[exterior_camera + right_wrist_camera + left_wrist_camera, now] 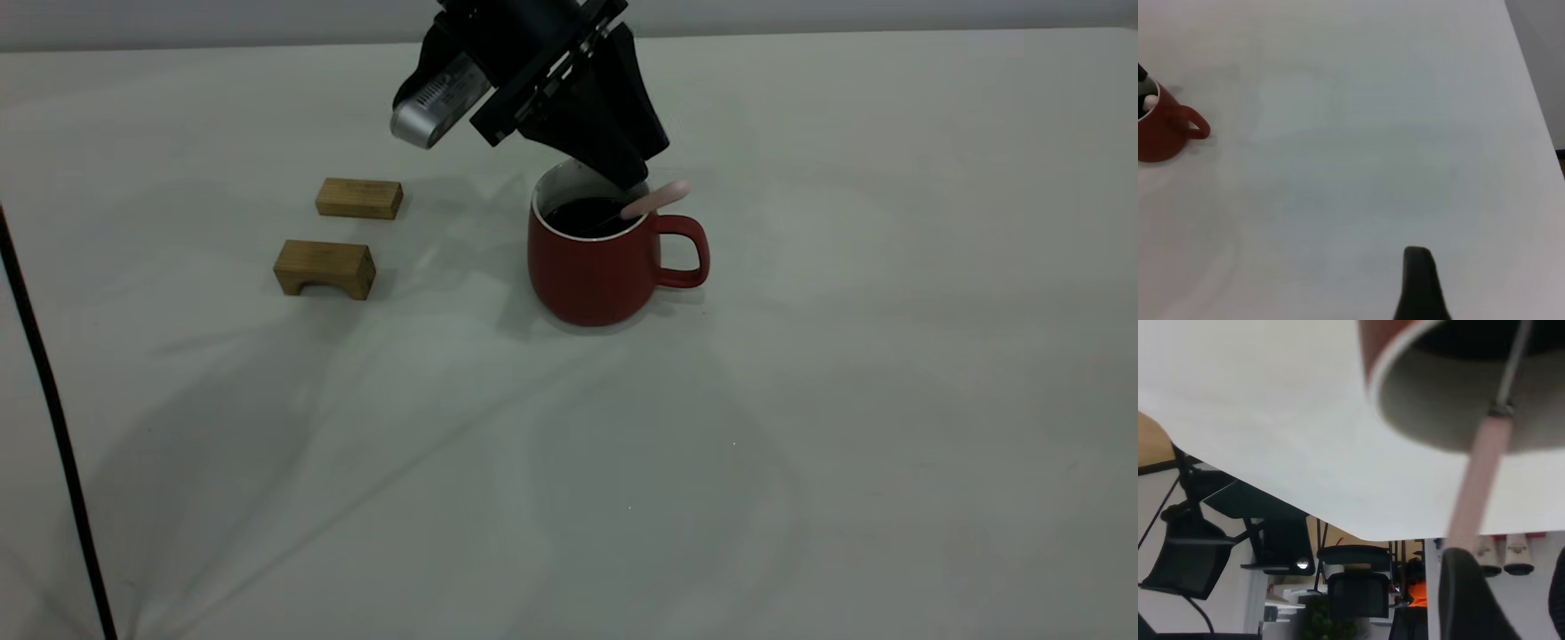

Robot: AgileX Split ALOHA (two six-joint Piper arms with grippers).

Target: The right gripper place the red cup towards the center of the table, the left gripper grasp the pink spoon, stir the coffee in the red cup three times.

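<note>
Table (pixel 569 498): nearest us it lay bare, pale and flat.
Cup (pixel 591 267): we saw it near the table's middle, upright, handle to the right, coffee (pixel 587 216) inside.
Blocks (pixel 342 233): two wooden ones stood left of the cup, well apart from it.
Spoon (pixel 656 199): its pink handle leaned over the right rim, the metal end down in the coffee.
Left gripper (pixel 636 182): above the cup's far side, letting go of the spoon's handle.
Right gripper (pixel 1421 280): well away to the right; its fingers were wide open.
Handling: we judged the spoon light, stiff and slim, best held high on the handle; the cup heavy, breakable, liable to spill.
</note>
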